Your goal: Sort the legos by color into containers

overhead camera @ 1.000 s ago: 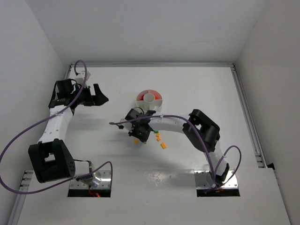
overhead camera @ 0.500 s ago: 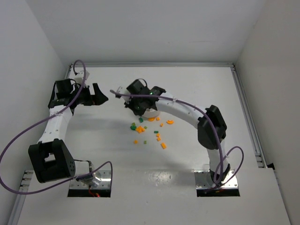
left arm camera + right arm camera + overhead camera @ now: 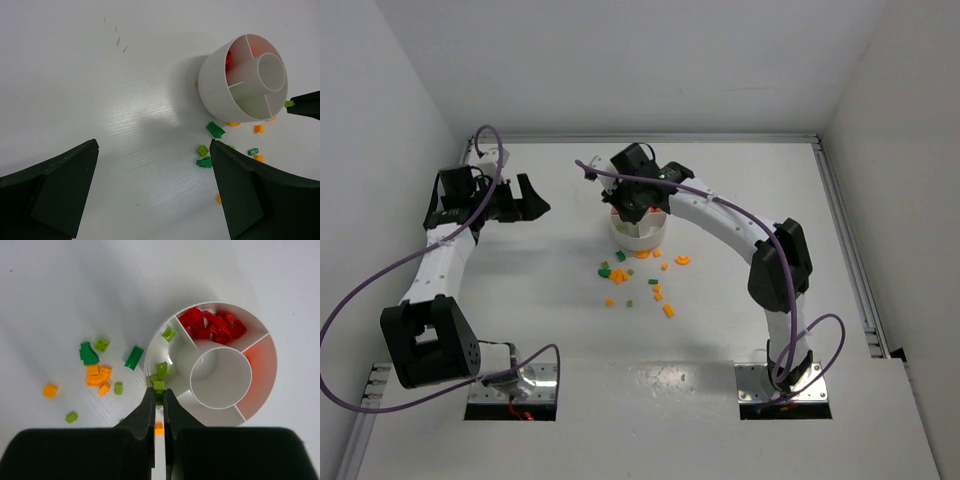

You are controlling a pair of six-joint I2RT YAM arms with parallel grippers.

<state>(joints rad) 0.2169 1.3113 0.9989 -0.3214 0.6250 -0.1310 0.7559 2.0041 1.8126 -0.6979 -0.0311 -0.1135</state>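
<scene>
1. The right gripper (image 3: 159, 393) has its two black fingers pinched almost together on one tiny light-green plastic lego brick (image 3: 159, 385). The brick sits at the very fingertips, and nothing else is in the grip.
2. Handling, as judged: the brick looks rigid, smooth and almost weightless. It should bear a firm pinch without damage. Its slick faces and small size make it liable to twist or pop free if taken off-centre. The best hold is across two flat opposite sides, as here.
3. The held brick hangs at the rim of the round white plastic dish (image 3: 215, 87), by the wedge section (image 3: 171, 352) that already contains three light-green bricks. Whether it touches the rim cannot be told.
4. The neighbouring wedge carries a heap of red bricks (image 3: 212, 322). The central cup (image 3: 220, 377) and the remaining wedges show no bricks.
5. Unsorted legos lie on the white worktop (image 3: 720, 330) just beside the dish: an orange cluster (image 3: 97, 376), dark-green pieces (image 3: 89, 354) and a few scattered light-green and orange ones.
6. The left gripper (image 3: 154, 150) stands well apart from the dish. Its jaws are spread to full width and it holds and touches nothing.
</scene>
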